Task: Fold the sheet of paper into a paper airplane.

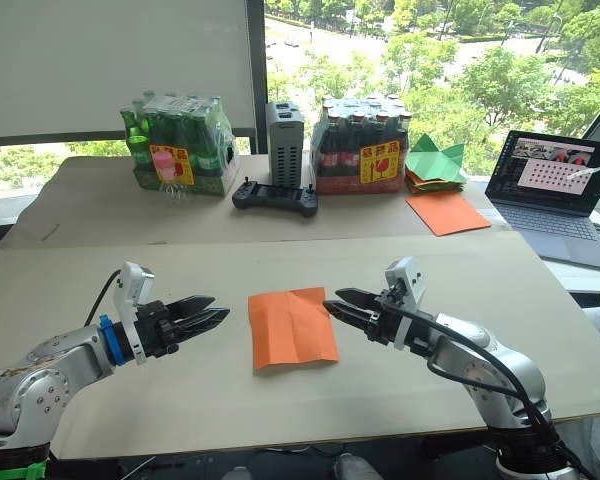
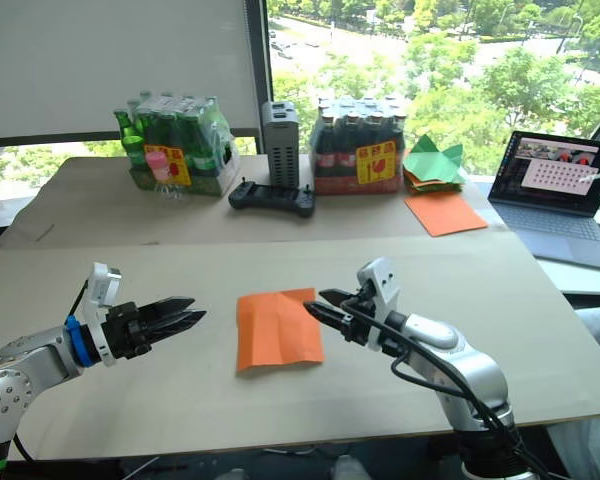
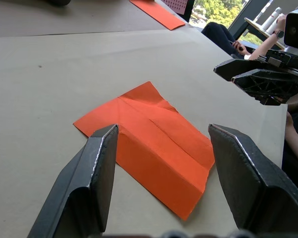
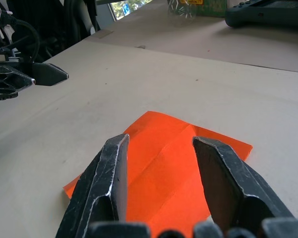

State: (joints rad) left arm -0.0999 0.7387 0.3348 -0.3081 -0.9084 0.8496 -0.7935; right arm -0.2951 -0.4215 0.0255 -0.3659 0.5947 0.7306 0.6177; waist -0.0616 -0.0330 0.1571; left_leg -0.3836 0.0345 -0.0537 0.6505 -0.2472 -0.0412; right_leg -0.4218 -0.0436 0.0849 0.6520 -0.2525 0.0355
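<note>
Both grippers hover low over the near table (image 1: 100, 290), facing each other across the sheet of paper (image 1: 292, 327). Left gripper (image 1: 212, 314) has its 2 fingers spread and empty; right gripper (image 1: 340, 304) is likewise parted, tips just beside the sheet's right edge. Creased orange sheet lies flat between them, long axis running away from the robot, its main crease along that length

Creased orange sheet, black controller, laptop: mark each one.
creased orange sheet (image 1: 292, 327), left eye view, middle of the paper.
black controller (image 1: 275, 196), left eye view, centre of its body.
laptop (image 1: 550, 176), left eye view, on the screen.
</note>
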